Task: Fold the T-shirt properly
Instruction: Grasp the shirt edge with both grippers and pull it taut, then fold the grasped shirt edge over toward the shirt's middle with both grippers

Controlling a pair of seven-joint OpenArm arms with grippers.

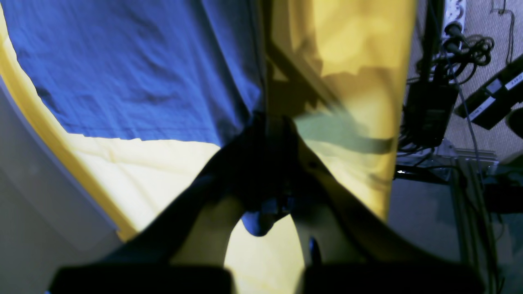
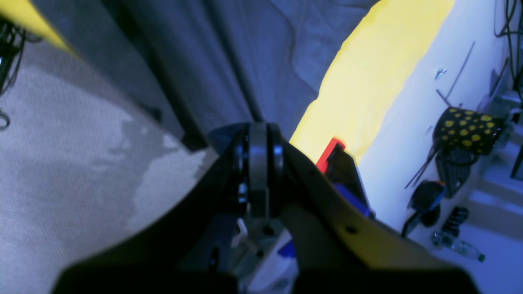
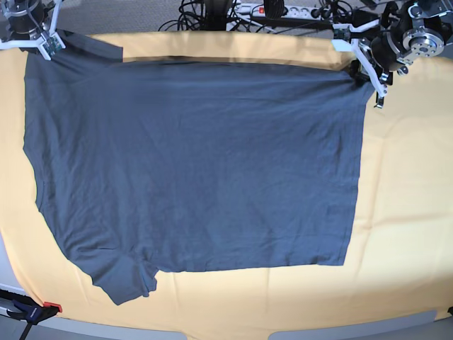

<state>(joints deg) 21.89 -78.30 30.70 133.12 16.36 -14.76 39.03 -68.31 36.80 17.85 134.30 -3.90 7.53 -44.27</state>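
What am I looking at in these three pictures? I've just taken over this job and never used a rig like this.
It is a two-armed robot working over a table with a yellow cover. The base view looks down on the whole table. The other two views come from cameras mounted on each wrist, looking along the fingers.

A dark grey T-shirt is spread out, its far side raised well off the table. In the base view the left gripper is at the upper right, shut on the shirt's far corner; its wrist view shows cloth bunched between the fingers. The right gripper is at the upper left, shut at the other far corner. There the cloth runs up to the closed fingertips, so it probably holds the shirt too. A red-handled clamp sits on the table's near edge.
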